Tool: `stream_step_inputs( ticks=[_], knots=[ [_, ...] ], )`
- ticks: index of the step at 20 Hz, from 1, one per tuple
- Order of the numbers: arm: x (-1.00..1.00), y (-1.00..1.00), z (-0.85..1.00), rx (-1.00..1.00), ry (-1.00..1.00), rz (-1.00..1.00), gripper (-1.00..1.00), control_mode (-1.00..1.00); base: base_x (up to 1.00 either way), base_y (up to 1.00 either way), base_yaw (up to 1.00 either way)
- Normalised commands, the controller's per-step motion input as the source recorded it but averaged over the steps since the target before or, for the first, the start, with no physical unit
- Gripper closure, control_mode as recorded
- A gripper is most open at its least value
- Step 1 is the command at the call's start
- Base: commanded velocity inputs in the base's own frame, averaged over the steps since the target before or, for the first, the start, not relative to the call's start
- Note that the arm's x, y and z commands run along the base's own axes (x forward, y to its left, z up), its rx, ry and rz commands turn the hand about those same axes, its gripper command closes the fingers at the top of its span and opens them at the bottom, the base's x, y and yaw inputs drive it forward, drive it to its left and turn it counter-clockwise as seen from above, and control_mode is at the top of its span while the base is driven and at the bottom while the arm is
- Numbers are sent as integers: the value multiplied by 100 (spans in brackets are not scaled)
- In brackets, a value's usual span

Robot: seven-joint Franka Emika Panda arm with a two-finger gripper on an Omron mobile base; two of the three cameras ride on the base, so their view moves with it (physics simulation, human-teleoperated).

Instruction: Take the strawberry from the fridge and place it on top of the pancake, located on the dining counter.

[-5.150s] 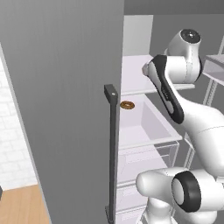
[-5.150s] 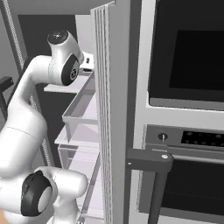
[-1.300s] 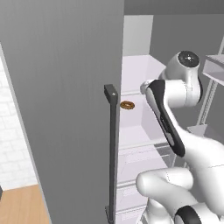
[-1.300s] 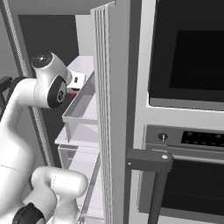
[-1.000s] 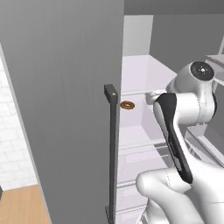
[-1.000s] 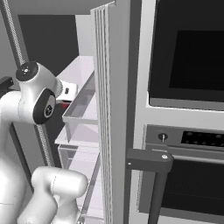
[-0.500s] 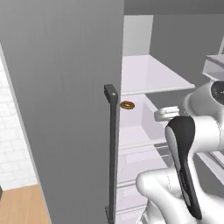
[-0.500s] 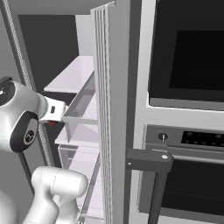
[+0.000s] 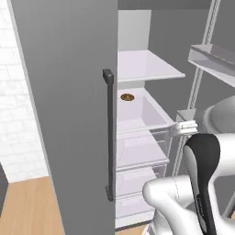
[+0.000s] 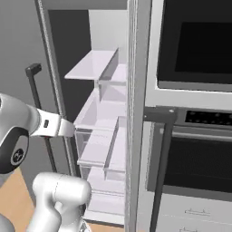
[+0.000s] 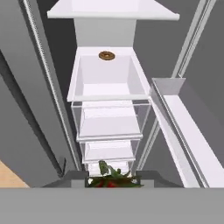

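Fridge (image 9: 69, 114): the tall grey unit is seen with its doors swung open; a long dark vertical bar handle (image 9: 109, 137) is carried on the door edge, and the white shelved interior (image 11: 109, 83) is exposed.
Wall ovens (image 10: 199, 90): black-fronted units are set just right of the fridge in the right base view.
Arm (image 9: 202, 183): the white arm is raised in front of the open fridge, outside the shelves.
Donut (image 11: 106, 55): a brown ring is laid at the back of a white shelf, well apart from the hand.
Gripper (image 11: 113, 180): the fingers are clamped on the strawberry, in front of the lower drawers.
Strawberry (image 11: 112, 178): a red fruit with green leaves is held between the fingers, outside the fridge shelves.
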Motion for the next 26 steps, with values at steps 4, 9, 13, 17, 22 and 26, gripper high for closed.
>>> stream_step_inputs(
  ticks=[4, 9, 13, 17, 22, 26],
  knots=[
    [0, 0, 0, 0, 0, 0, 100, 100, -100, 41, 0],
    [0, 0, 0, 0, 0, 0, 100, 100, -88, 21, -7],
    [0, 0, 0, 0, 0, 0, 100, 100, -1, -18, -81],
    [0, 0, 0, 0, 0, 0, 100, 100, 0, -2, -96],
    [0, 0, 0, 0, 0, 0, 100, 100, 0, -24, -90],
    [0, 0, 0, 0, 0, 0, 100, 100, 0, -55, -80]
  ],
)
